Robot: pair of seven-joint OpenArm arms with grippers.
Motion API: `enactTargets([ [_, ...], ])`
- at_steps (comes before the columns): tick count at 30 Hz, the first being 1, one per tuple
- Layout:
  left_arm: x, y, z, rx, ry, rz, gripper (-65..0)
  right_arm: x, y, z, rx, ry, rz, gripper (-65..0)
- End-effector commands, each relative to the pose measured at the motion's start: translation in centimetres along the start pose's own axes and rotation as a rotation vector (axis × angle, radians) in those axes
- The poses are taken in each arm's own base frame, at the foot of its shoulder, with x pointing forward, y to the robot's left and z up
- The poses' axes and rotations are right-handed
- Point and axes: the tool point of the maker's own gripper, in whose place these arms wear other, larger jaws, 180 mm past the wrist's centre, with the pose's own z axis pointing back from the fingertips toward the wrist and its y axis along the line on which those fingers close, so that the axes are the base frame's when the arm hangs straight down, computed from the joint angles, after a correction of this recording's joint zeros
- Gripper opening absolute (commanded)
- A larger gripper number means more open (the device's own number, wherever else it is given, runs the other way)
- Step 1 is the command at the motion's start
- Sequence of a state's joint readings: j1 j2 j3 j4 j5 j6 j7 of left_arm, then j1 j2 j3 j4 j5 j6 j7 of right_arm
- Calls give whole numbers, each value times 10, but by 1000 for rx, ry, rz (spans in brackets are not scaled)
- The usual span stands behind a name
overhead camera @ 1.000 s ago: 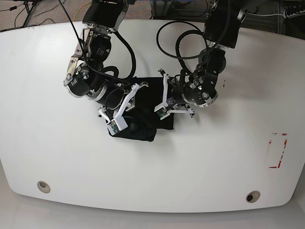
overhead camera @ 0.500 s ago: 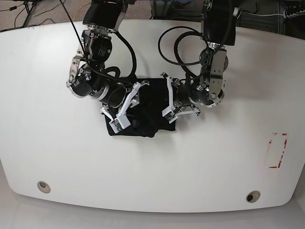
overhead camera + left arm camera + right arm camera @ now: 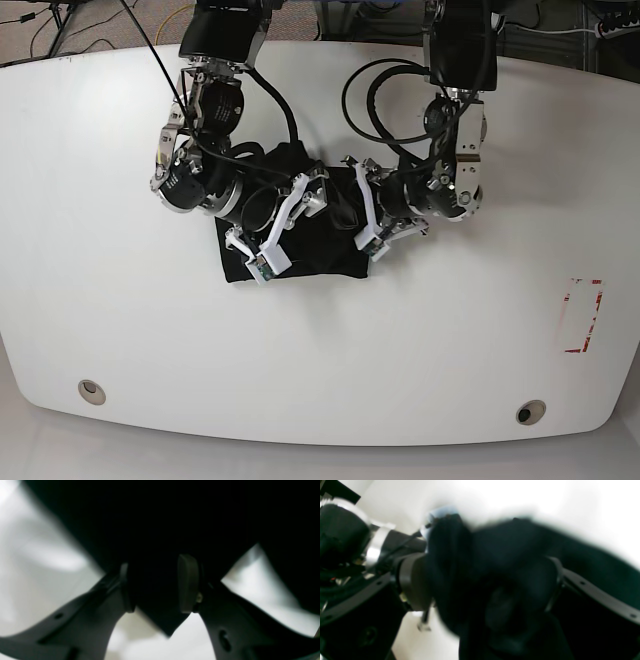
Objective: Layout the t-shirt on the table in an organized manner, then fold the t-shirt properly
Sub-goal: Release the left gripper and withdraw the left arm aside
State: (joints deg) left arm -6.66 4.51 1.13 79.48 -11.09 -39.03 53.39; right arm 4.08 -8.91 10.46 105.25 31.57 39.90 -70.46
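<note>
Black t-shirt [image 3: 300, 235] bunched mid-worktop [image 3: 120, 300]. Left tool [image 3: 160, 585] part-open, cloth corner between pads. Right tool [image 3: 482, 585] spread wide, cloth between, hold unclear. Advise: release cleanly, regrasp outer edges, spread flat.

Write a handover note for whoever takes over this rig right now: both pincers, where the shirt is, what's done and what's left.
Left pincer: jaws apart, a corner of the t-shirt between them; grip unclear.
Right pincer: jaws wide, bunched cloth between them; looks released.
T-shirt: compact black bundle mid-table, both arms over it.
Done: shirt looks folded small, edges uneven.
Left: confirm both pincers are free, lift clear, tidy the fold.
</note>
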Motion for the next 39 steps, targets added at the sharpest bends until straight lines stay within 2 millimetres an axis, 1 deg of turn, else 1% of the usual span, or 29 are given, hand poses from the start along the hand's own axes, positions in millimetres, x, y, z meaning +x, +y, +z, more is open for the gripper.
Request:
enactTargets([
  [1,25,6,10,6,-82,4,-386,23,1,3,6,-73,24,-97],
  [5,36,7,18,-12,-142,39,-351,24,1,3,3,-73,27,-98],
  [8,38,20,31,13,-165,71,-332,24,0,3,2,-73,29,-98],
  [10,39,25,38,23,-174,83,-332,27,0,3,1,-78,33,-98],
  [12,43,32,48,37,-195,97,-332,26,0,2,3,-76,31,-98],
  [15,56,42,70,59,-260,113,-333,22,-1,-1,10,-63,17,-98],
  [17,57,58,91,104,-285,117,-338,19,-2,-3,12,-55,10,-98],
  [19,53,76,113,155,-289,118,-338,17,-2,-5,17,-53,2,-98],
  [23,46,107,154,236,-310,120,-338,16,-4,-10,27,-61,-14,-92],
  [25,40,126,182,294,-321,116,-338,20,-6,-12,31,-79,-19,-90],
  [26,39,130,189,306,-323,114,-338,21,-6,-13,33,-82,-21,-90],
  [27,35,141,207,341,-326,110,-338,22,-7,-16,38,-86,-25,-90],
  [29,30,154,227,383,-327,107,-338,25,-7,-20,49,-90,-26,-89],
  [30,22,163,243,416,-319,108,-338,30,-5,-24,62,-96,-20,-89],
  [31,18,166,249,428,-312,110,-338,32,-3,-26,69,-97,-16,-89],
  [32,10,172,262,453,-305,110,-338,34,-2,-30,75,-97,-7,-89],
  [34,3,180,279,489,-296,111,-338,37,-1,-37,69,-81,28,-92],
  [36,-3,185,293,518,-287,109,-338,39,-1,-45,49,-49,78,-94],
  [39,-14,189,306,546,-264,113,-338,36,2,-58,24,5,160,-95],
])
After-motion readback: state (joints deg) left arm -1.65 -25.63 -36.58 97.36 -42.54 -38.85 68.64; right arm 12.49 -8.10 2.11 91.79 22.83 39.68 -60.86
